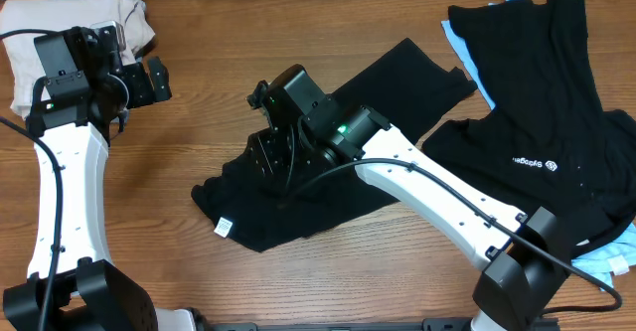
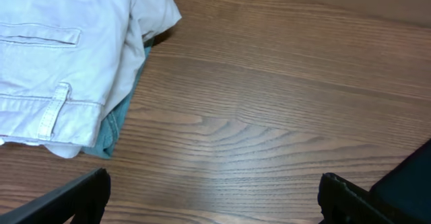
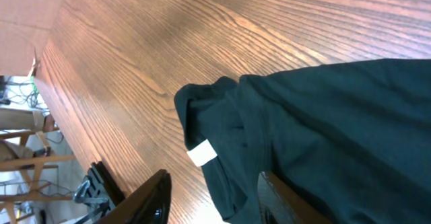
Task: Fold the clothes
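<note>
Brown wood-grain table (image 1: 199, 122). Plain black short-sleeved T-shirt (image 1: 422, 82) lies mid-table, partly bunched, with the small white label (image 1: 224, 228) at its near-left edge.

Right gripper (image 3: 214, 204) is raised over the shirt's left part. Its jaws are apart, with fabric below the gap and nothing clamped.

Left gripper (image 2: 209, 197) is at far left over bare wood, jaws wide apart and holding nothing.

Beige fabric garment (image 1: 60, 23) is heaped at the far-left corner on a grey-blue fabric garment (image 2: 114, 126). Second black fabric garment with white print (image 1: 537, 122) lies at right over a light-blue fabric garment (image 1: 467, 48).
</note>
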You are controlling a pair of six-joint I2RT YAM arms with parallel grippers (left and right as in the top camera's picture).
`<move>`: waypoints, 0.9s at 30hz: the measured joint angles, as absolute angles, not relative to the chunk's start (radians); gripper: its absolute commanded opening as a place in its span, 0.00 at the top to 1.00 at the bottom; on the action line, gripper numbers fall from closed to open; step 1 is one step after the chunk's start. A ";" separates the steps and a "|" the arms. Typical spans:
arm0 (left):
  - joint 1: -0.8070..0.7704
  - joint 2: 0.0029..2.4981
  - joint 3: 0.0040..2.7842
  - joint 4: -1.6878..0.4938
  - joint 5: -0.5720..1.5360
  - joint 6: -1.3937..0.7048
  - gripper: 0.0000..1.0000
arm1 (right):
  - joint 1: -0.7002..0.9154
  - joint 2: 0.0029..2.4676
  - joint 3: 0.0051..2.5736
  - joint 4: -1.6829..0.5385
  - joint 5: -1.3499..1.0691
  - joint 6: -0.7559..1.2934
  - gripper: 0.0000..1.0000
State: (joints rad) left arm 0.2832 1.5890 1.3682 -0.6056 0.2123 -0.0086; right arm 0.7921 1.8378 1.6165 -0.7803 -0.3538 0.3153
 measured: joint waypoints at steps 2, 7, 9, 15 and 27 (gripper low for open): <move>0.283 1.589 1.368 -0.607 0.212 -0.009 0.00 | 0.777 1.837 1.617 -0.804 -0.359 0.317 0.45; 0.281 1.589 1.368 -0.642 0.215 -0.009 0.00 | 0.583 1.835 1.617 -0.936 -0.349 0.340 0.32; 0.274 1.589 1.368 -0.657 0.242 -0.009 0.00 | 0.429 1.834 1.617 -0.982 -0.326 0.344 0.31; 0.188 1.589 1.368 -0.737 0.323 -0.007 0.00 | 0.094 1.833 1.617 -1.023 -0.242 0.318 0.30; 0.032 1.594 1.368 -0.784 0.272 0.000 0.00 | -0.005 1.832 1.334 -0.901 -0.192 0.315 0.40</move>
State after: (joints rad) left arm 0.0319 1.5936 1.3682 -0.7837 0.2722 -0.0002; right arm -0.0048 1.8317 1.3342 -0.9012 -0.1917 0.3153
